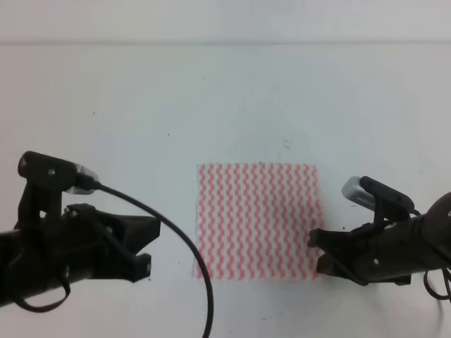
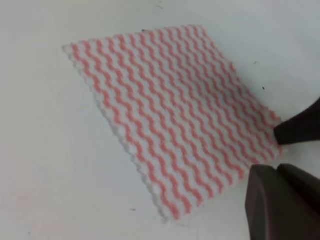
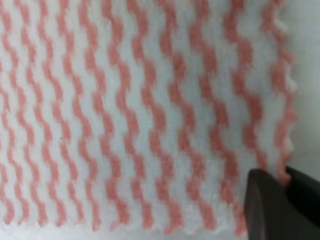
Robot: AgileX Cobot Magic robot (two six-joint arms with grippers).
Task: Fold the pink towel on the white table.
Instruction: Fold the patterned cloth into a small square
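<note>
The pink towel (image 1: 257,222) lies flat and unfolded on the white table (image 1: 211,98), a little right of centre. My right gripper (image 1: 316,252) is closed on the towel's front right corner, its fingers pinching the right edge. In the right wrist view the towel (image 3: 140,115) fills the frame, and two dark fingers pinch that edge. My left gripper (image 1: 151,248) stands closed to the left of the towel, apart from it. In the left wrist view the towel (image 2: 170,120) lies flat, and the right gripper's fingertip (image 2: 300,127) is at its far corner.
A black cable (image 1: 187,246) loops from the left arm across the table and passes by the towel's front left corner. The table's far edge (image 1: 225,44) runs along the top of the high view. Small dark specks dot the tabletop.
</note>
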